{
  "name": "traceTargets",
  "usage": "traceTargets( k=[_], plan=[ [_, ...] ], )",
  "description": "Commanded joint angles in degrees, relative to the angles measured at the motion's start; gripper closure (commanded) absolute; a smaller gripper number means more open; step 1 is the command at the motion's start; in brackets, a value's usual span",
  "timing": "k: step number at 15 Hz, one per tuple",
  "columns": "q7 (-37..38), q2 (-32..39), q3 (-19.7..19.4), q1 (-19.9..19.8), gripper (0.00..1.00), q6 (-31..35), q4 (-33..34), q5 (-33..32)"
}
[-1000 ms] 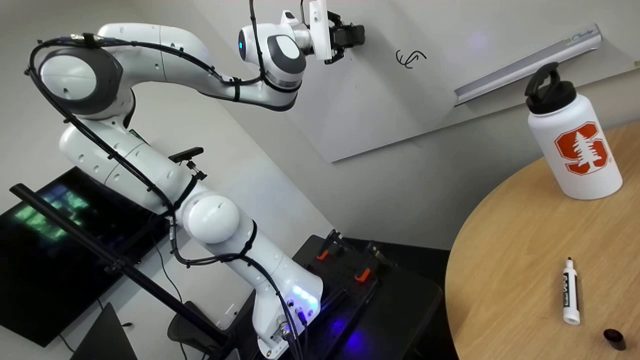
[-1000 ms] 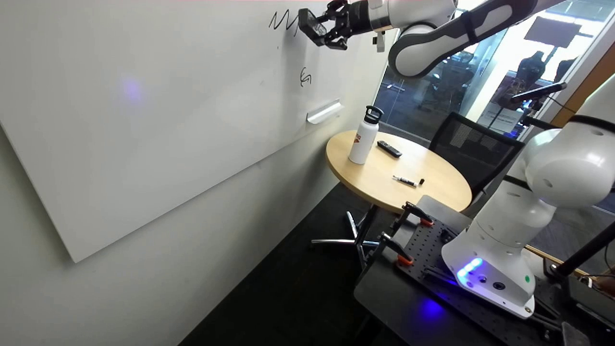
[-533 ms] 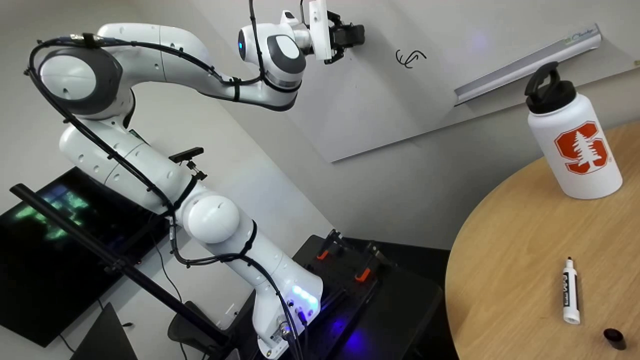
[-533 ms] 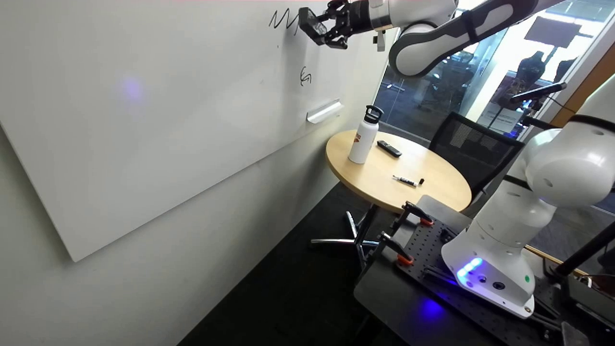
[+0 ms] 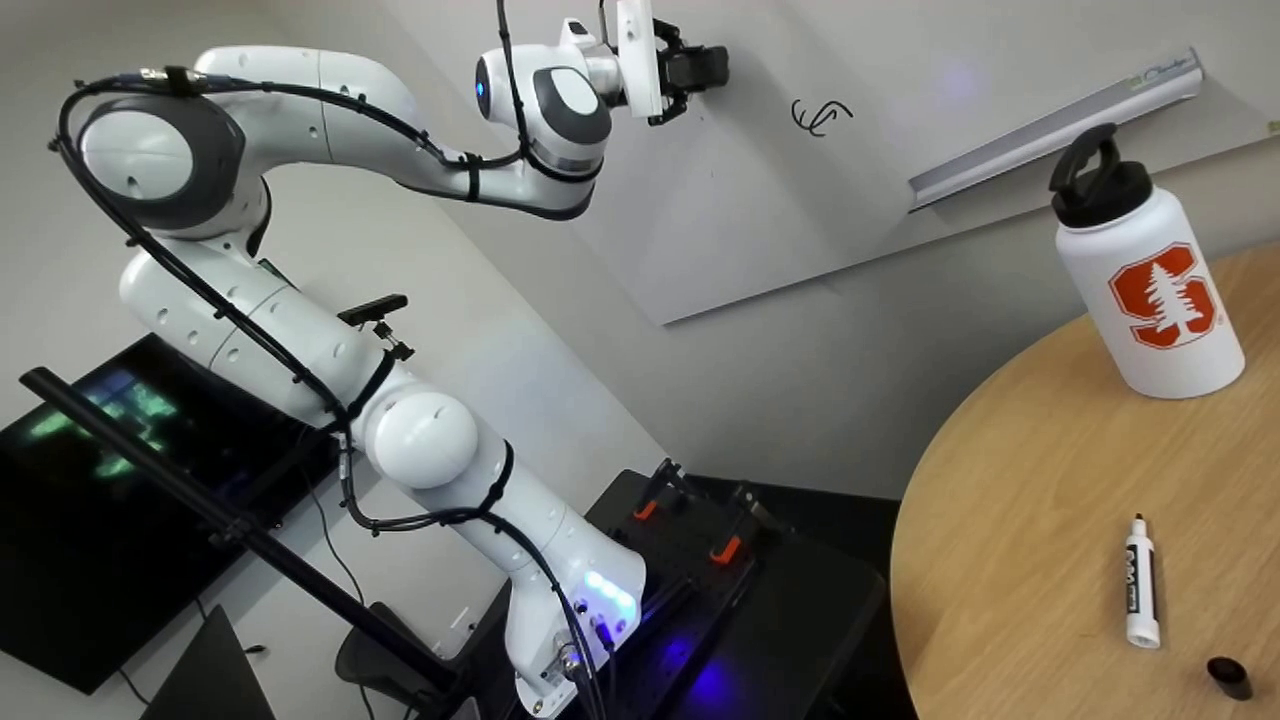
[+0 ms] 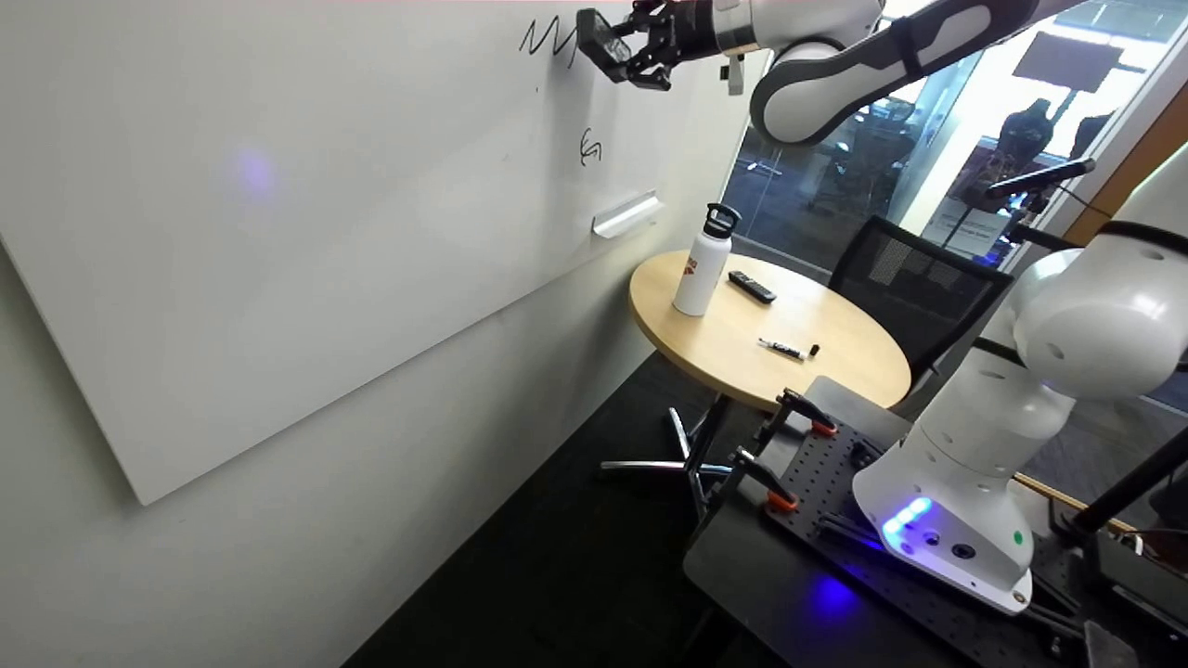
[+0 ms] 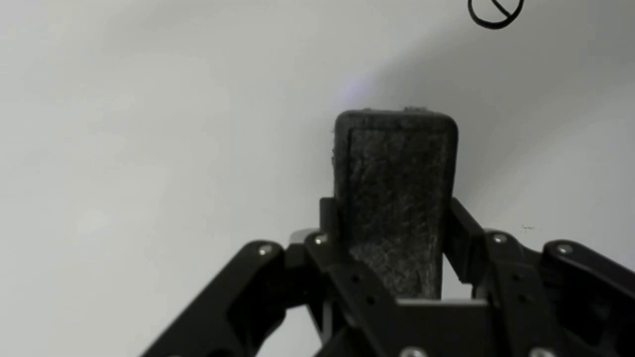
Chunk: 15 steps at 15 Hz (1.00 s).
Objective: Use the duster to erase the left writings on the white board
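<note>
The duster [image 5: 700,70] is a black rectangular block with rounded corners. My gripper [image 7: 392,223] is shut on its long sides; in the wrist view the duster [image 7: 397,173] points up from between the fingers. In an exterior view the duster [image 6: 603,44] is held in front of the white board [image 6: 325,232], overlapping the right end of the left writings [image 6: 548,39], a thin black zigzag. Whether the duster touches the board cannot be told. The zigzag does not show in the view with the large bottle. Part of a curved black mark [image 7: 496,22] shows in the wrist view.
A small curly scribble [image 5: 820,117] is on the board below the gripper. A silver rail [image 5: 1060,130] sticks out lower down. A round table [image 6: 668,334] holds a white bottle [image 5: 1150,290], a marker [image 5: 1141,585], its cap [image 5: 1229,677] and a remote [image 6: 752,287].
My gripper and the duster have shifted up very slightly. The duster stays held, and the writings look the same.
</note>
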Motion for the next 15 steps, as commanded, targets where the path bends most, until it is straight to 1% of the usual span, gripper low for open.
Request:
traceTargets(
  k=[1,2,3,6,7,9,10,11,12,15],
  plan=[
    [-0.15,0.66,2.66,-1.21,0.72,-0.04,4.45,-0.15],
    [0.06,0.78,3.22,-0.69,0.72,0.0,5.5,-0.4],
    [-1.78,1.03,1.5,2.13,0.72,0.0,6.45,0.79],
    [-2.93,1.68,1.41,4.77,0.72,0.0,9.29,1.03],
    [-1.39,2.23,4.39,1.58,0.72,-0.01,10.68,-1.31],
    [-2.53,3.29,4.86,1.03,0.72,-0.01,12.71,-1.6],
    [-6.53,3.81,3.18,3.45,0.72,-0.04,13.18,1.91],
    [-7.58,4.07,3.1,3.57,0.72,-0.06,13.41,2.22],
    [-5.47,4.34,5.06,0.83,0.72,-0.06,14.05,-1.11],
    [-6.15,4.73,5.55,0.53,0.72,-0.07,13.74,-2.2]
  ],
)
